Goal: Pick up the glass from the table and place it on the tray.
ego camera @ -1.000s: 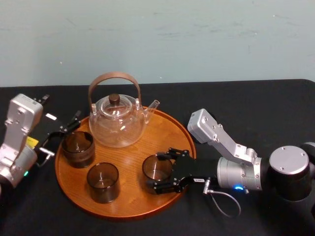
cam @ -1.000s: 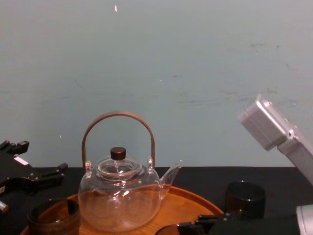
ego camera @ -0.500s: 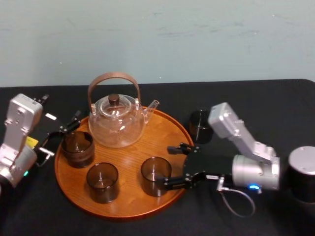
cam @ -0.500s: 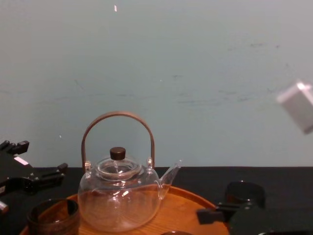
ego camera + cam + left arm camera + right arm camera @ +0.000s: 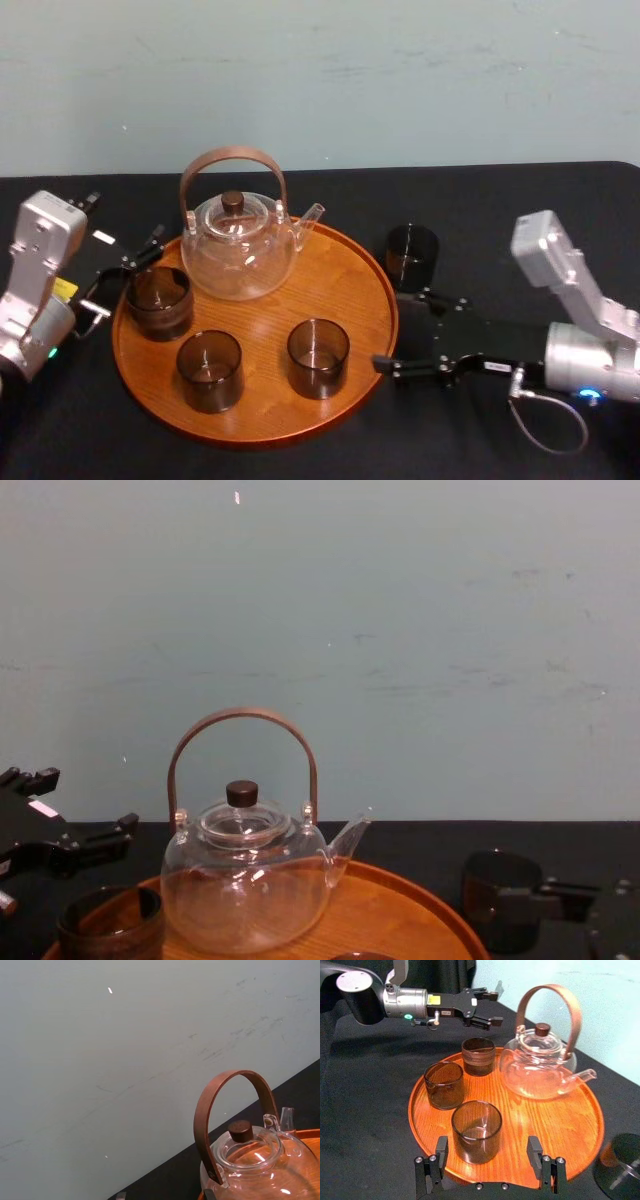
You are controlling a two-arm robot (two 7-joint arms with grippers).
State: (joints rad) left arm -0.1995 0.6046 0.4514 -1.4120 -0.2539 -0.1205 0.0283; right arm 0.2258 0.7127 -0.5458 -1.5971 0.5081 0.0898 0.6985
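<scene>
I see my right gripper [image 5: 400, 330] spread wide and empty above the table [image 5: 520, 200] beside the tray's [image 5: 330, 290] right rim, the glass [image 5: 318, 357] standing on the tray, left gripper [image 5: 492, 1008] parted near its left rim.

Lab-style test bench, not a home. The table [image 5: 500, 200] is draped in plain black cloth and set against a bare, scuffed pale blue-green wall [image 5: 320, 80]. A tea set stands arranged on it: glass teapot [image 5: 238, 250] on a round wooden tray [image 5: 335, 275].
</scene>
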